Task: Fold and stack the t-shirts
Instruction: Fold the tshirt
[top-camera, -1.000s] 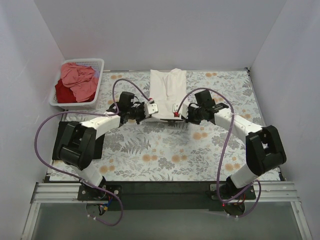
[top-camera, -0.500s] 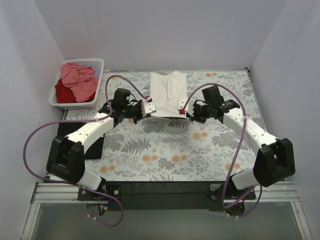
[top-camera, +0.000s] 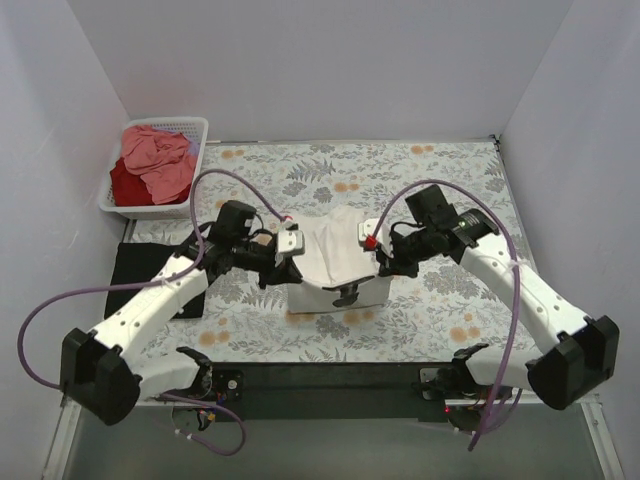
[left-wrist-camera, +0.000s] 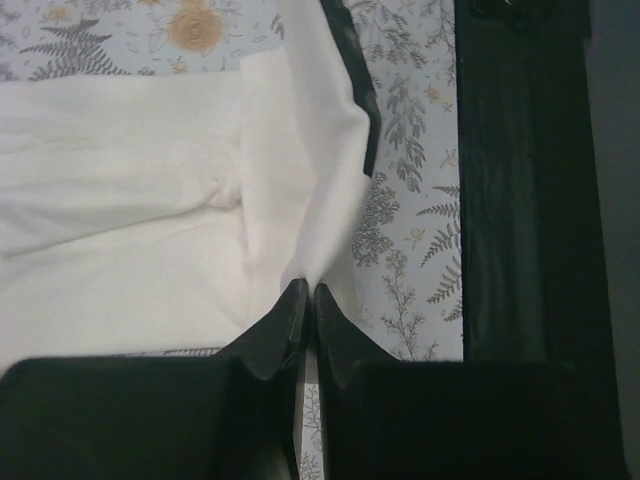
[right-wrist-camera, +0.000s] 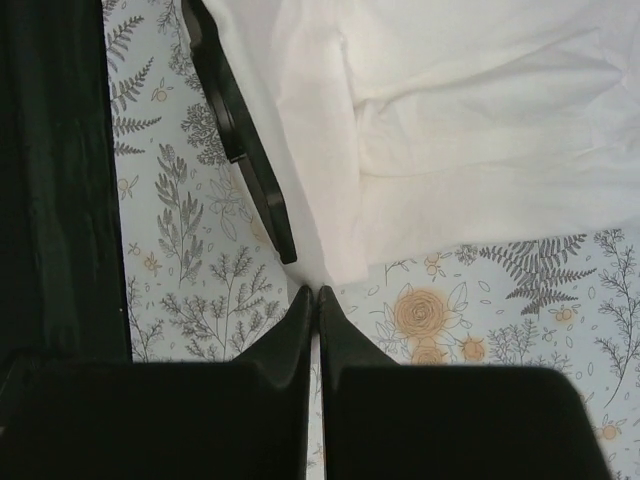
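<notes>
The cream-white t-shirt (top-camera: 332, 258) hangs between my two grippers over the middle of the table, its lower part resting on the cloth near the front. My left gripper (top-camera: 290, 246) is shut on one corner of it (left-wrist-camera: 300, 200). My right gripper (top-camera: 372, 240) is shut on the other corner (right-wrist-camera: 330, 240). The black t-shirt (top-camera: 135, 265) lies flat at the left, partly under my left arm. The salmon-pink t-shirt (top-camera: 155, 150) and the dark red t-shirt (top-camera: 125, 185) lie bunched in the basket.
The white lattice basket (top-camera: 196, 124) stands at the far left corner. The floral tablecloth (top-camera: 440, 180) covers the table. A black rail (top-camera: 330, 375) runs along the near edge and shows in both wrist views (left-wrist-camera: 520, 180) (right-wrist-camera: 50, 170). White walls enclose three sides.
Both grippers have moved from the far middle toward the near edge, pulling the cream-white shirt off its flat spot at the back and lifting it.
</notes>
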